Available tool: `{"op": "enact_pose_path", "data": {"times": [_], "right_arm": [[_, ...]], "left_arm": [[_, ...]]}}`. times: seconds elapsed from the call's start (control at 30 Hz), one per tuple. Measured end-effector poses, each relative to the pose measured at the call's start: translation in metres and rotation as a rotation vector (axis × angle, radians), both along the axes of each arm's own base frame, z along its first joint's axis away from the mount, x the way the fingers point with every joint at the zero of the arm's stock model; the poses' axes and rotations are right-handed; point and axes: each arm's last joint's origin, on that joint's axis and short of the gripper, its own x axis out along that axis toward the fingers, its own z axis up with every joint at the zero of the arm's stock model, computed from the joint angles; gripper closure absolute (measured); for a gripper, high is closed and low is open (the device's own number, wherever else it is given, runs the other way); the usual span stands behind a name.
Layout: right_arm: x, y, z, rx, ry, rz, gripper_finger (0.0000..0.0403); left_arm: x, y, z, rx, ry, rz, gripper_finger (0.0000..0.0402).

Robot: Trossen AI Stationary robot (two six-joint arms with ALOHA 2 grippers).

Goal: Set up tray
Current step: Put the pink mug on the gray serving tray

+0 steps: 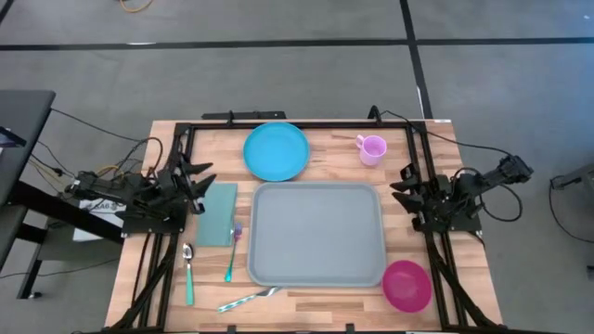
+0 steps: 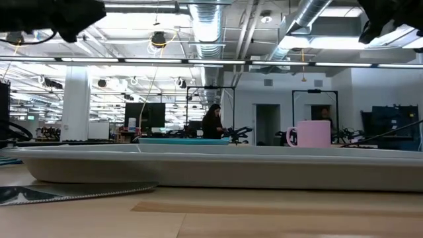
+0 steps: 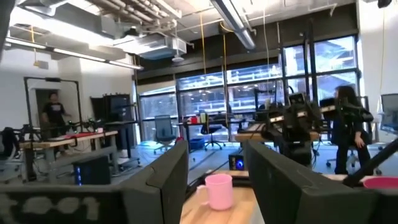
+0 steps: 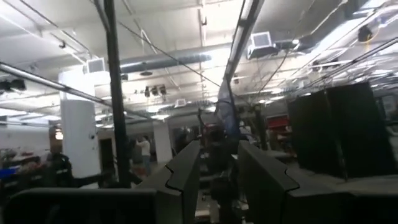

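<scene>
Nearest the table's front edge, at about 7 o'clock from the tray [image 1: 317,234], a knife [image 1: 249,299] is seen lying slantwise, and a magenta bowl [image 1: 406,285] sits at 5 o'clock, just off the tray's near right corner. Left of the tray, at 8 o'clock, a spoon [image 1: 188,271] and a teal-handled utensil [image 1: 231,256] are laid on the wood.

The tray is placed at the middle of the table [image 1: 320,311], flat on the wood. It is a large grey-blue rectangle with rounded corners and a raised rim, and nothing is carried on it. In the low view its long pale rim [image 2: 218,165] fills the width of the picture.

At 9 o'clock a teal napkin [image 1: 217,213] lies just beside the tray. The left gripper [image 1: 202,181] is held over the table's left edge, above the napkin's far corner, with the arm folded back low over its base and pointing toward the table's middle. Its fingers [image 3: 163,177] are seen spread apart, with nothing between them. At 3 o'clock the right gripper [image 1: 406,186] is held over the right edge in the mirrored pose, arm folded back and pointing inward; its fingers [image 4: 186,167] are likewise parted and empty.

Farther back, a round blue plate [image 1: 276,151] is set at 11 o'clock, near the tray's far rim, and a pink cup [image 1: 372,148] stands upright at 1 o'clock. Beyond the table, a person [image 2: 213,123] is seen in the room.
</scene>
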Motion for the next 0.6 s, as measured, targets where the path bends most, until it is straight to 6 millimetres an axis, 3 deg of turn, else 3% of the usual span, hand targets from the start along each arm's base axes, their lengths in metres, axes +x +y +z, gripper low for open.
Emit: {"op": "enact_pose_path", "data": {"times": [0.23,0.47,0.6], "right_arm": [[0.008,-0.011,0.001,0.147,0.058,-0.182,0.0301],[0.029,-0.017,0.008,0.168,0.154,-0.285,0.0301],[0.046,-0.021,0.008,0.131,0.240,-0.351,0.0301]], "left_arm": [[0.000,0.001,0.015,0.004,0.020,0.043,0.0263],[0.007,0.004,0.010,-0.010,0.127,0.243,0.0280],[0.011,0.003,0.008,0.006,0.160,0.259,0.0285]]}}
